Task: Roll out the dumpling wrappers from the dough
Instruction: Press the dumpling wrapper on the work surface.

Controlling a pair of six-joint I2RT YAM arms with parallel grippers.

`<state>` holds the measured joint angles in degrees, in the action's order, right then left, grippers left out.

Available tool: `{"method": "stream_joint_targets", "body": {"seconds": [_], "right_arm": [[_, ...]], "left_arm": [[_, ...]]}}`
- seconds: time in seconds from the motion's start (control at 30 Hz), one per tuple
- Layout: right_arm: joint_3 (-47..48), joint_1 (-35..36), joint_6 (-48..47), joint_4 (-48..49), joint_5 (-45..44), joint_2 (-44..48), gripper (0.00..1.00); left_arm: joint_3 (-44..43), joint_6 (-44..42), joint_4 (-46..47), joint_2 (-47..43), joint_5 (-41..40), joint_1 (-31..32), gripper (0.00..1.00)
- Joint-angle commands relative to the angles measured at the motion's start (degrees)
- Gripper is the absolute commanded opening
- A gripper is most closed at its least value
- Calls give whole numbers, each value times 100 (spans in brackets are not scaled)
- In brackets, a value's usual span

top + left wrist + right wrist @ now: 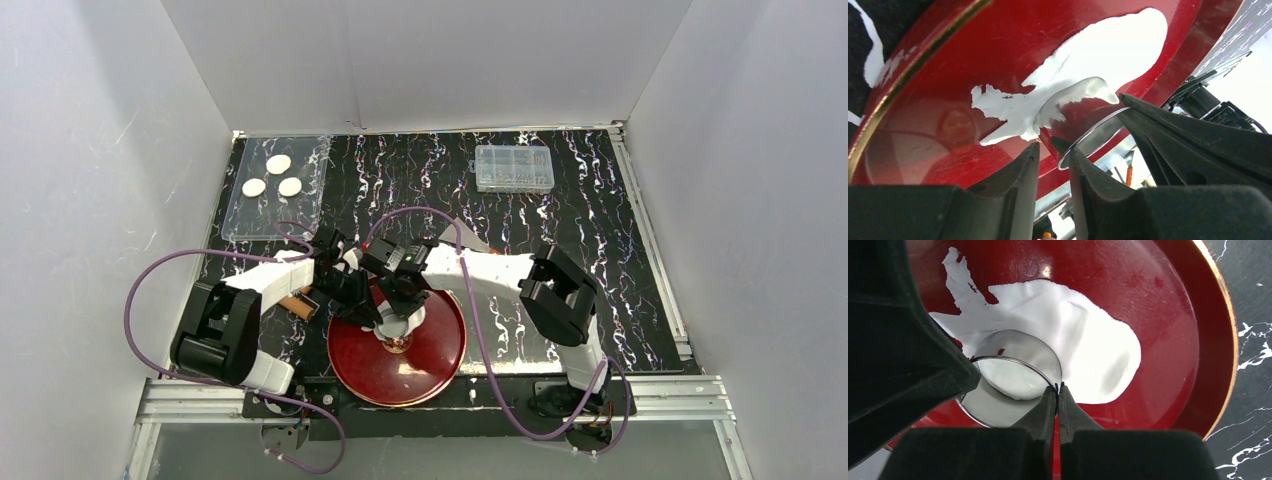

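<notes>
The dough (1098, 350) lies flattened and ragged-edged on the red plate (1168, 300). A round metal cutter ring (998, 360) stands on the dough's near part, with white dough inside it. My right gripper (1059, 386) is shut on the ring's rim. My left gripper (1054, 147) hovers low over the plate beside the ring (1093, 135), its fingers a narrow gap apart and holding nothing. In the top view both grippers (365, 300) (400, 300) meet over the plate (440, 350) and hide most of the dough (397, 326). Three dumpling wrappers (278, 164) lie at the back left.
The wrappers rest on a clear tray (250, 225) at the back left. A clear plastic box (514, 168) sits at the back right. A brown wooden piece (298, 305) lies under the left arm, left of the plate. White walls enclose the black marbled table.
</notes>
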<state>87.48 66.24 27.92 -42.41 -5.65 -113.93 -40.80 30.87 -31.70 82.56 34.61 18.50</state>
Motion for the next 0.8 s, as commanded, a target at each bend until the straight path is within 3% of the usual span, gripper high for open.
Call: {"method": "stream_joint_targets", "body": {"seconds": [0.0,0.17,0.57,0.77], "right_arm": [[-151,106,185,250,-151,142,1],[-441,135,354,545,-133,285,1],[-1495,205,1052,1069,128,720,1],[-1084,162,746,1061,128,421,1]], "left_arm": [[127,145,-71,52,-180,29,23],[166,200,-72,186,-284,114,0],[60,134,-318,577,-969,253,0],[-77,-7,-697,553,-1213,251,0]]}}
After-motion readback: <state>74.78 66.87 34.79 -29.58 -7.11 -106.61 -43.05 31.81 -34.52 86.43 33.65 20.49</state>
